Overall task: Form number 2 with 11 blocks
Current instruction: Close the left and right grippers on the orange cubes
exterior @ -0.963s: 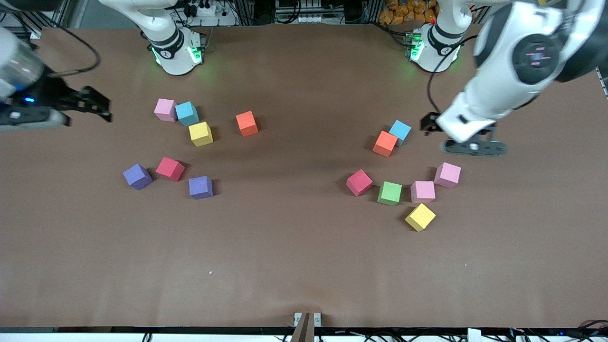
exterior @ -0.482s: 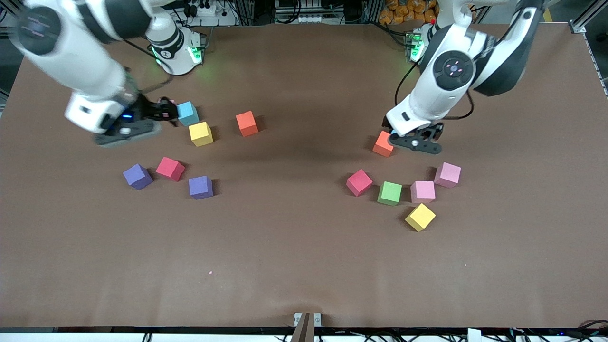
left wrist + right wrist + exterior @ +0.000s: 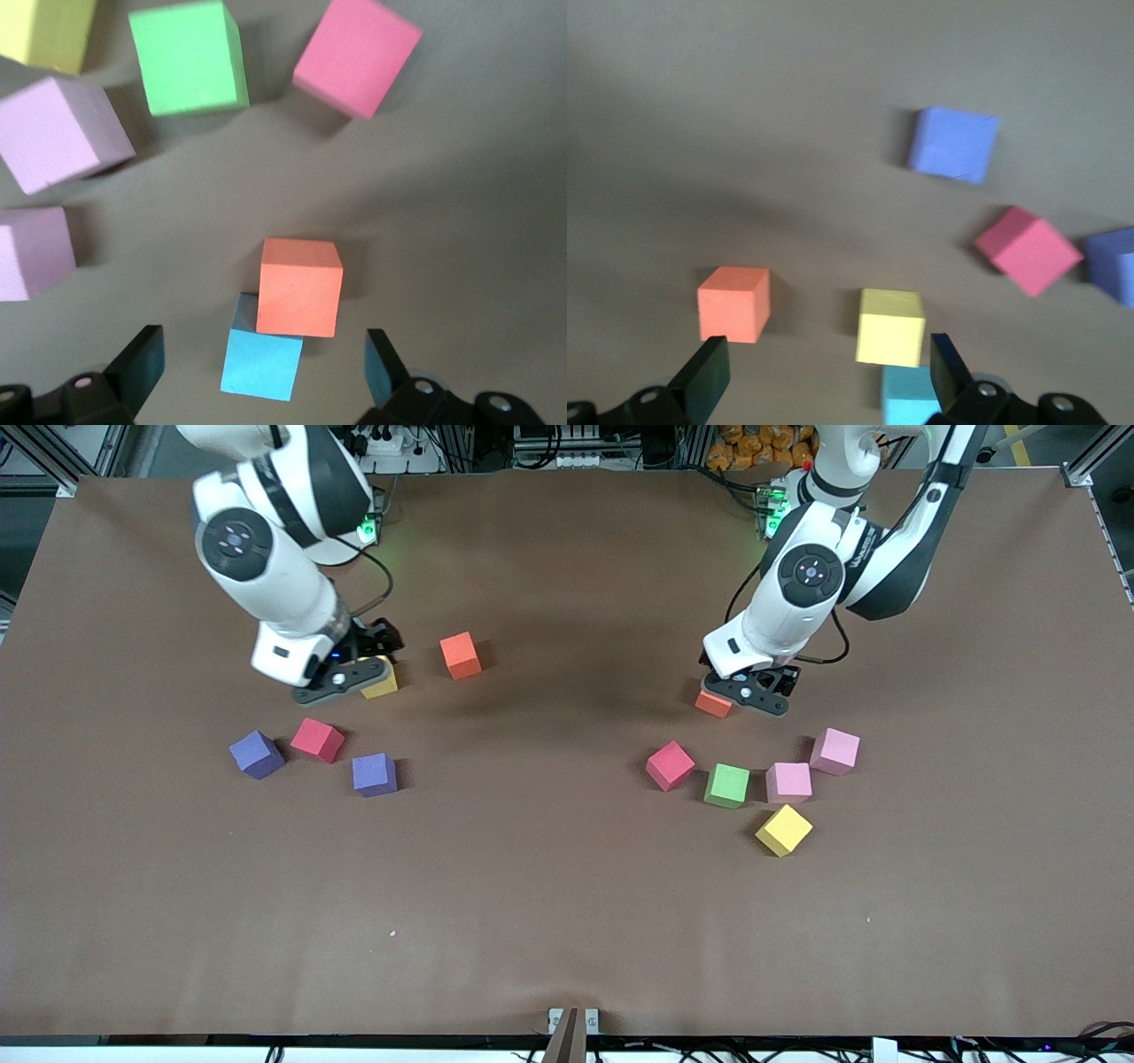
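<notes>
Brown matte sheeting covers the whole bench (image 3: 549,921), and my two arms reach down onto it from their bases along its robot-side edge. My left pincer (image 3: 749,695) hangs low over a small orange foam cube (image 3: 712,704) toward the left arm's end, its fingers (image 3: 142,365) spread wide apart with nothing between them; in the left wrist view that orange cube (image 3: 301,286) sits touching a light-blue foam cube (image 3: 262,361), the two just ahead of my open jaws. Nearer the front camera lie a red cube (image 3: 670,765), a green cube (image 3: 727,785), two pink cubes (image 3: 788,782) (image 3: 835,750) and a yellow cube (image 3: 784,830), loosely clustered and not yet arranged into any digit. My right pincer (image 3: 341,677) hovers over another yellow cube (image 3: 383,684) toward the right arm's end, fingers (image 3: 707,376) likewise wide apart and gripping nothing; the right wrist view shows this yellow cube (image 3: 890,326) with a second light-blue cube (image 3: 911,395) touching it. Beside them stands a second orange cube (image 3: 461,655), apart from the rest. Nearer the front camera sit a second red cube (image 3: 317,740) and two purple cubes (image 3: 257,754) (image 3: 373,773), each separate.
</notes>
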Robot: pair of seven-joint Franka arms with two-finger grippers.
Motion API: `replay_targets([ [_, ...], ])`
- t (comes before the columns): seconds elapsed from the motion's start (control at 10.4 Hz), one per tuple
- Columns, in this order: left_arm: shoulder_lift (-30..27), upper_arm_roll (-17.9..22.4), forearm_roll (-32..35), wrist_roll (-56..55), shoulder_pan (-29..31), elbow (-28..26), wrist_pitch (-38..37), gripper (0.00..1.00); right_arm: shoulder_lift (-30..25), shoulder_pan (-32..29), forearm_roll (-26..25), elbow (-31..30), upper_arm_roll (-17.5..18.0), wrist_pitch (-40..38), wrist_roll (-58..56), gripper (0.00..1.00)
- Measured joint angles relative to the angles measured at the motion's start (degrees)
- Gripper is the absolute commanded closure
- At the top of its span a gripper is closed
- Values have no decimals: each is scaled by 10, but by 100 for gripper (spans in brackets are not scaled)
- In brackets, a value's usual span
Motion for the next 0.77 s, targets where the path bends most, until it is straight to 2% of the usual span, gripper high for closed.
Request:
replay_targets([
  [0.19,19,0,0,0,4,-13,22,0,5,30,31,-41,2,29,-1,0],
  [0.48,60,1,0,-6,6,-16,64,0,51,99,37,-103,4,177,22,0],
  [0.58,71,2,0,-9,6,-15,73,0,73,106,37,-119,4,212,22,0],
  [0.77,88,2,0,-14,7,-16,83,0,108,109,37,-127,4,232,22,0],
])
